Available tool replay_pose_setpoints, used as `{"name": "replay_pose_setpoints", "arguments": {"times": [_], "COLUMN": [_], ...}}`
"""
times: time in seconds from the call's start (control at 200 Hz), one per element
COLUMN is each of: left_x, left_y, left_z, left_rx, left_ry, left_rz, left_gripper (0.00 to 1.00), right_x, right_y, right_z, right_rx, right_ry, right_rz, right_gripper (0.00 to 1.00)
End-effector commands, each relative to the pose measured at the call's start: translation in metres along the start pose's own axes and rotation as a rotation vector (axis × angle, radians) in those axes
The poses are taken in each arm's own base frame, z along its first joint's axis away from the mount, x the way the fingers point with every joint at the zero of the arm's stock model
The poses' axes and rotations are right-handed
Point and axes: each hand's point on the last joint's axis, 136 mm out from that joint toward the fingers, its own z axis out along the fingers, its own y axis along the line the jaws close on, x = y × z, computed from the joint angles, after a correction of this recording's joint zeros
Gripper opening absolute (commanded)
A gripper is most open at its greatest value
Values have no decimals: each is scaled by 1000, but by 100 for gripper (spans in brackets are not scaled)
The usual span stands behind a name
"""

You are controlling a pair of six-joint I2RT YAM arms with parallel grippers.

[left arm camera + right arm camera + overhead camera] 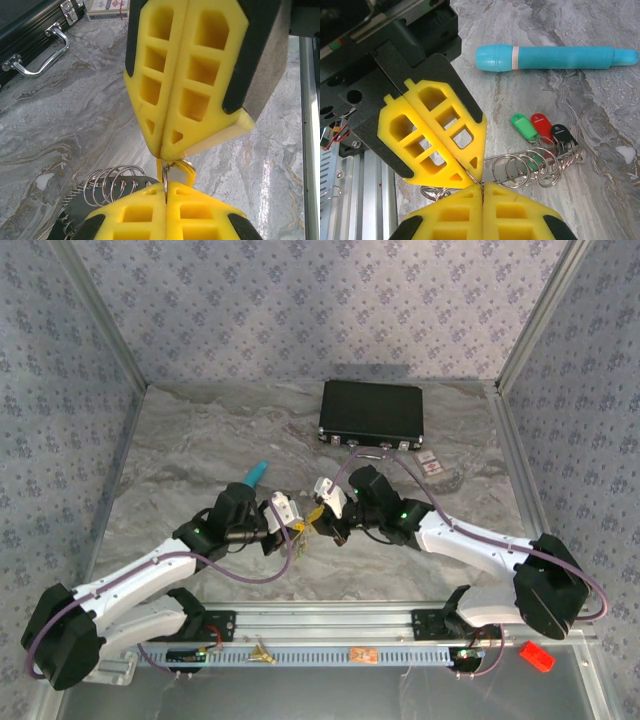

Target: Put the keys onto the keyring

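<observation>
Grey marbled bench (200, 440), smooth and faintly glossy, sits between patterned fabric walls. Near its middle, closer to the near edge, two yellow ribbed foam pairs meet tip to tip. The left end effector (166, 192) is fully closed, pinching a thin silver loop of the keyring (165, 176). The right end effector (161, 147) is closed too, and a small yellowish key (189, 169) seems caught at its tip, touching that loop.

Both pieces look light, hard and slick. The key is tiny and stiff, so I would grip it flat across the head and leave its hole clear of the pads. The ring is springy wire that may twist or slip, so a hold close to the threading point seems best.

From the grip, linked silver rings (530, 167) hang limply above the bench with green, red and black plastic tags (541, 125); their weight may tug. Beyond lies a smooth teal tube (555, 57), and a black hard case (372, 412) sits at the far edge.
</observation>
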Motion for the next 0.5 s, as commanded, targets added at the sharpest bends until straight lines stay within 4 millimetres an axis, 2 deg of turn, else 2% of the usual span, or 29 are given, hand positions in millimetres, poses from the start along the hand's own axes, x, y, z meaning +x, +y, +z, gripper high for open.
{"name": "replay_pose_setpoints", "arguments": {"times": [0.0, 0.265, 0.415, 0.495], "left_x": [-21, -24, -24, -22], "left_y": [0, 0, -2, -3], "left_z": [-6, -10, -11, -12], "left_rx": [-6, -16, -15, -15], "left_ry": [-76, -91, -98, -98], "left_rz": [42, 58, 72, 84], "left_gripper": [0, 0, 0, 0], "right_x": [-3, 3, -3, -8], "right_y": [-9, -11, -8, -6], "right_z": [1, 2, -2, -10], "right_rx": [44, 50, 44, 37], "right_ry": [12, 31, 8, -26], "right_rz": [31, 57, 53, 43], "right_gripper": [0, 0, 25, 32]}}
